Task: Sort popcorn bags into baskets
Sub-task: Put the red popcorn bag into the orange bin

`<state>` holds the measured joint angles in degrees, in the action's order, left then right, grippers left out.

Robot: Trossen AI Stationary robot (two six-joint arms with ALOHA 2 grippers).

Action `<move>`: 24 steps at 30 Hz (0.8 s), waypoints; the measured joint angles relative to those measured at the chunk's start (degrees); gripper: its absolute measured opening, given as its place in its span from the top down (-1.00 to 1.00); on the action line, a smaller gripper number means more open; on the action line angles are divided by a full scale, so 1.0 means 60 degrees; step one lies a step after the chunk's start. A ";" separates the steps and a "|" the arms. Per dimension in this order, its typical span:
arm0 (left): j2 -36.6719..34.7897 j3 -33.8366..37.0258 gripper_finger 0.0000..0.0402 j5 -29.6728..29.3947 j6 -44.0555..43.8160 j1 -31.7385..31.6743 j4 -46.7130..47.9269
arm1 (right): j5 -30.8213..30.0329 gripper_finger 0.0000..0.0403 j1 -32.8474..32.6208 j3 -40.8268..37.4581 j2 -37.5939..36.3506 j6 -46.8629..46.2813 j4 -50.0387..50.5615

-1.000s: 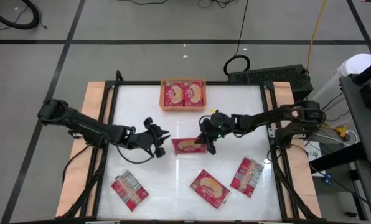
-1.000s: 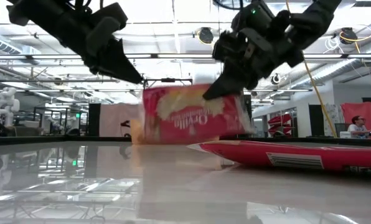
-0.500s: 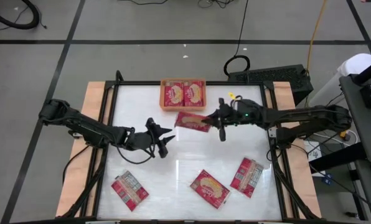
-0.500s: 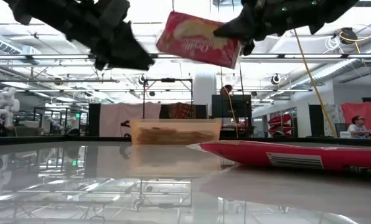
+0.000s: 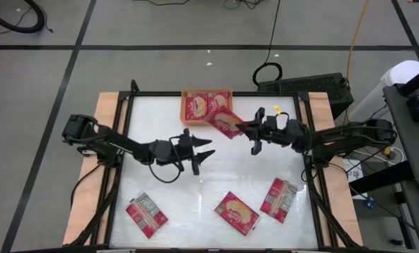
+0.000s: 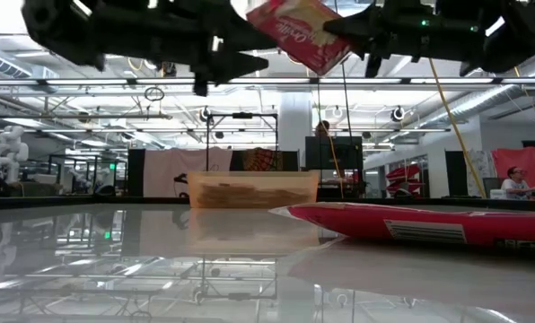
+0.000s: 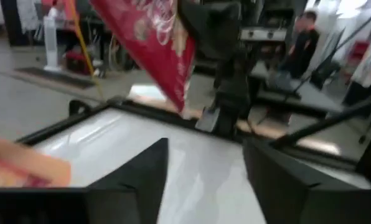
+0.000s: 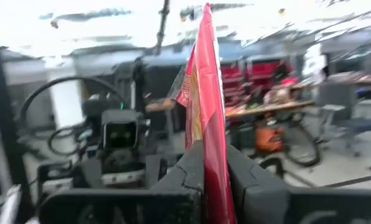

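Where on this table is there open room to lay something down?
Bare patches: the middle, between the left hand and right hand, and the far-left corner beside the orange tray. The near edge is crowded with three popcorn bags.

Right gripper (image 5: 250, 130) clamped, left gripper (image 5: 204, 152) apparently spread.

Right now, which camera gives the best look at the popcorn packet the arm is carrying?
The high view: the held packet shows whole in the right gripper, beside the orange tray. The low view cuts off its top, the left wrist view blurs it, and the right wrist view sees it edge-on.
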<state>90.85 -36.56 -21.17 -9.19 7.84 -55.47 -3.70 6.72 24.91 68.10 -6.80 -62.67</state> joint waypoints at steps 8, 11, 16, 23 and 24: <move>0.0640 -0.0171 -0.65 0.0375 0.0265 -0.0594 -0.2025 | -0.0558 0.95 -0.0482 -0.0113 0.0601 0.0193 -0.1731; 0.0674 -0.0497 -0.73 0.0907 0.0237 -0.0848 -0.2173 | -0.0661 0.95 -0.0630 -0.0092 0.1220 0.0254 -0.2766; 0.0681 -0.1014 -0.71 0.1386 0.0554 -0.0988 -0.2174 | -0.0368 0.95 -0.0780 0.0057 0.2358 0.0326 -0.4440; 0.0681 -0.1187 -0.35 0.1604 0.0767 -0.1003 -0.2153 | -0.0369 0.95 -0.0994 0.0512 0.2867 0.0304 -0.4530; 0.0681 -0.1187 -0.28 0.1622 0.0769 -0.1007 -0.2137 | -0.0369 0.95 -0.1040 0.0575 0.2877 0.0385 -0.4497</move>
<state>94.94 -43.68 -11.44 -4.58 1.80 -68.29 -5.91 0.48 28.36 85.36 -4.49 -89.65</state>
